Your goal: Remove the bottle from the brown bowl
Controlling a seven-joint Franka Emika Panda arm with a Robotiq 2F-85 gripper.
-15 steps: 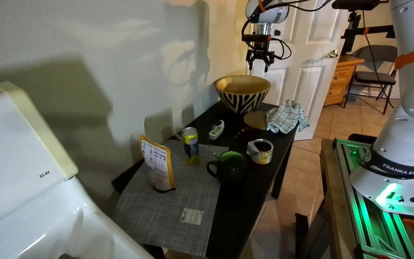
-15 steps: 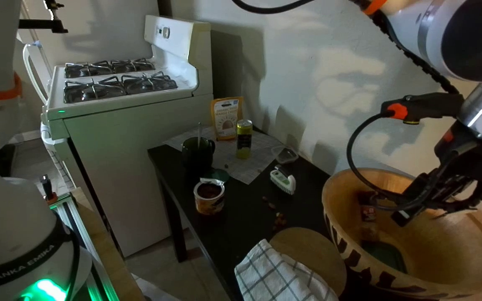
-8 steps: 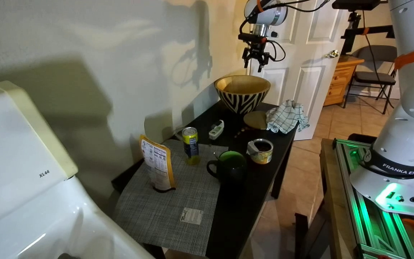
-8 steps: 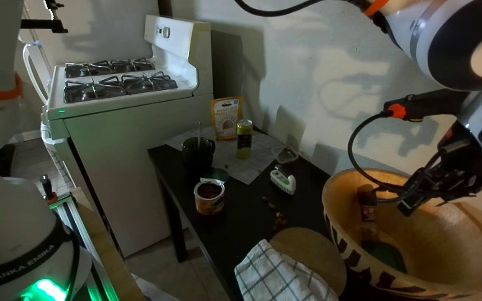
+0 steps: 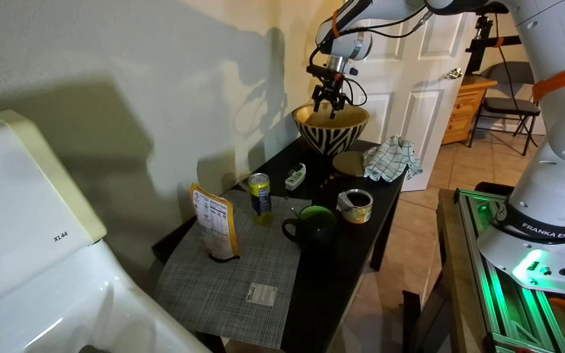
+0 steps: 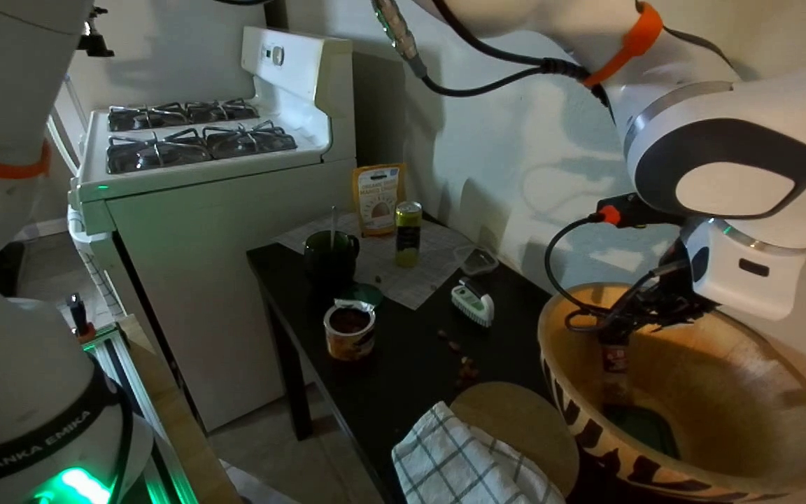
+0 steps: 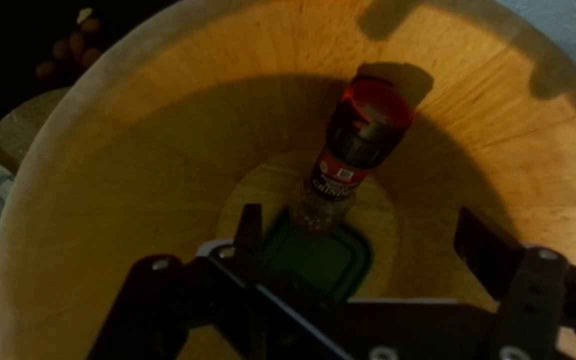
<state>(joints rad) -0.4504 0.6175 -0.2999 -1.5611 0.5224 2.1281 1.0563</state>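
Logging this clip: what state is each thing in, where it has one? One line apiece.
End effector: open, holding nothing
Brown bowl: upright
Bottle: inside brown bowl, ungripped
Mug: upright, utensil inside
Tub: open, foil peeled back
Can: upright; opened or not, unclear
Pouch: standing up
Cloth: rumpled
Folding chair: unfolded
Robot base light: lit green

In the wrist view, my black two-fingered gripper (image 7: 361, 225) covered the seven-o'clock side of the green square piece (image 7: 318, 257); at six, the edge cut the wide tan-brown wooden bowl (image 7: 118, 215). In an exterior view, I hid the top of the slim red-labelled bottle (image 6: 614, 358).
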